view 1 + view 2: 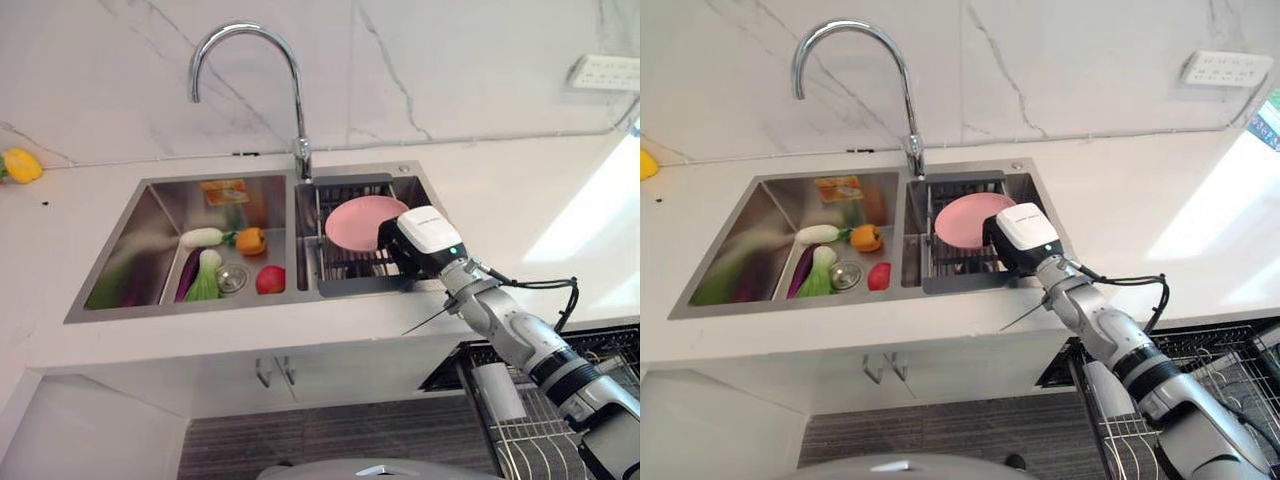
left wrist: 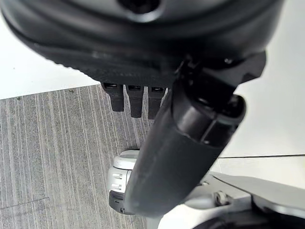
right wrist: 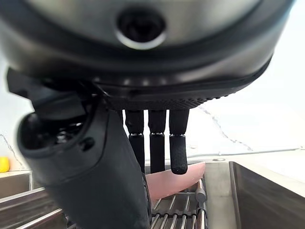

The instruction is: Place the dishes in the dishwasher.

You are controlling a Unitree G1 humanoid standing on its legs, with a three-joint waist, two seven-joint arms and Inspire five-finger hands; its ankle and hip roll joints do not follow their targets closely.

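white stone surface (image 1: 480, 190) surrounds the sink; right hand (image 1: 415, 243) grips the pink plate (image 1: 358, 221) by its rim, fingers closed. next: lift it toward the dishwasher rack (image 1: 560, 420).

1. The tall chrome gooseneck faucet (image 1: 262, 80) stood over the divider between basins, blocking passage there.
2. Vegetables (image 1: 222, 262) crowded the left steel basin's floor.
3. The white marble counter (image 1: 500, 190) right of the sink lay open.
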